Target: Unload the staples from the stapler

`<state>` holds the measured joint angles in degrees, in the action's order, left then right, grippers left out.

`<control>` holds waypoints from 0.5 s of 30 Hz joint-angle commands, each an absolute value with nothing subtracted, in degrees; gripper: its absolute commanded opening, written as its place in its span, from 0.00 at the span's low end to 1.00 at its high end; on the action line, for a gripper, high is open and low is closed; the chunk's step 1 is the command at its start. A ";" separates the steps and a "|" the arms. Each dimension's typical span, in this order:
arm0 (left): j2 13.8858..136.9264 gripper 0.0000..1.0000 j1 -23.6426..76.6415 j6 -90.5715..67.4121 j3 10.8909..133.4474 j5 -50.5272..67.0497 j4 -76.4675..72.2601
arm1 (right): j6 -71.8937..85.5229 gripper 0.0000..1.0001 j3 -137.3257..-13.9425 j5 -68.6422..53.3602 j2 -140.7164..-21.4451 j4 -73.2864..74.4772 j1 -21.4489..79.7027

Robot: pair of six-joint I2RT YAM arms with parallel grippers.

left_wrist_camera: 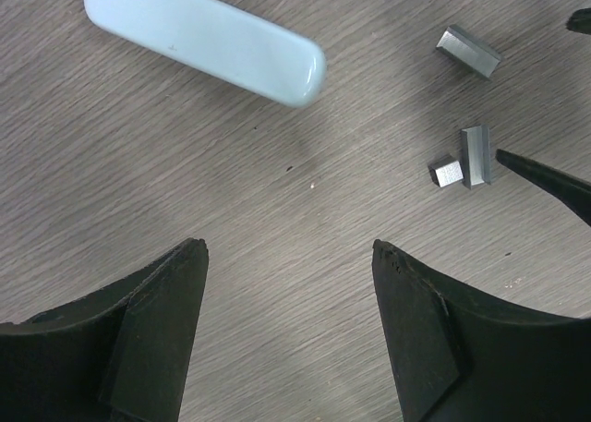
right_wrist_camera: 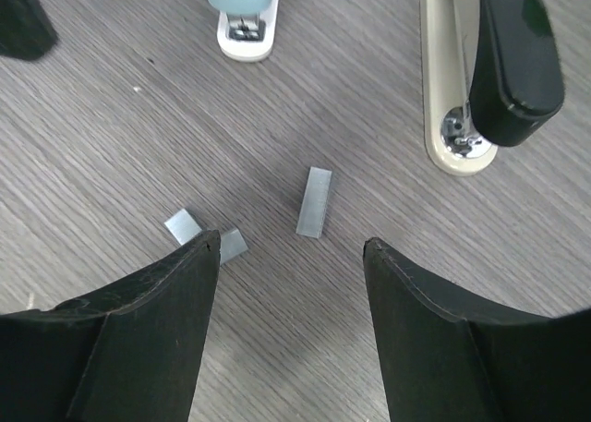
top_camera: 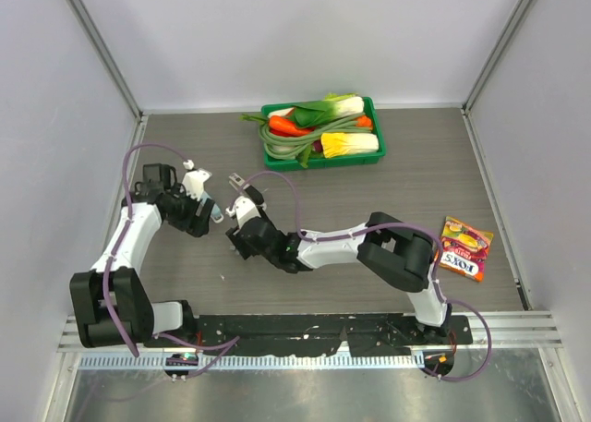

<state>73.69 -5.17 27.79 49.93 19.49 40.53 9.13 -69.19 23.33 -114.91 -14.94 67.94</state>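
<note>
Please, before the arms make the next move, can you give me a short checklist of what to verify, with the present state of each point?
1. Left hand open and holding nothing: ok.
2. Right hand open and holding nothing: ok.
3. Staples out on the table: ok, three loose pieces lie there.
4. Stapler free of both hands: ok, it lies on the table, apart from the staples.
5. No staples left inside the stapler: cannot tell, its inside is not shown.
</note>
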 commanded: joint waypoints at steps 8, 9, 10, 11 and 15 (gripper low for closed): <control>70.84 0.76 -5.19 28.92 50.10 20.22 40.08 | 8.52 0.65 -71.72 24.26 -117.51 -16.08 67.33; 70.84 0.76 -5.19 29.00 50.10 20.30 39.99 | 8.53 0.64 -71.81 24.08 -117.68 -16.08 67.24; 70.67 0.76 -5.19 29.09 49.84 20.13 40.08 | 8.79 0.64 -71.72 24.00 -117.69 -16.08 67.15; 70.58 0.76 -5.27 29.09 49.75 20.13 40.08 | 8.96 0.62 -71.81 23.82 -118.03 -16.08 67.06; 70.31 0.76 -5.27 29.44 49.31 20.13 40.08 | 9.40 0.58 -71.54 23.47 -118.65 -16.52 66.71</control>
<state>71.94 -5.17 28.29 49.80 19.49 40.53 8.93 -69.87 23.22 -118.17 -14.61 67.24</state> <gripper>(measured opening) 0.761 0.603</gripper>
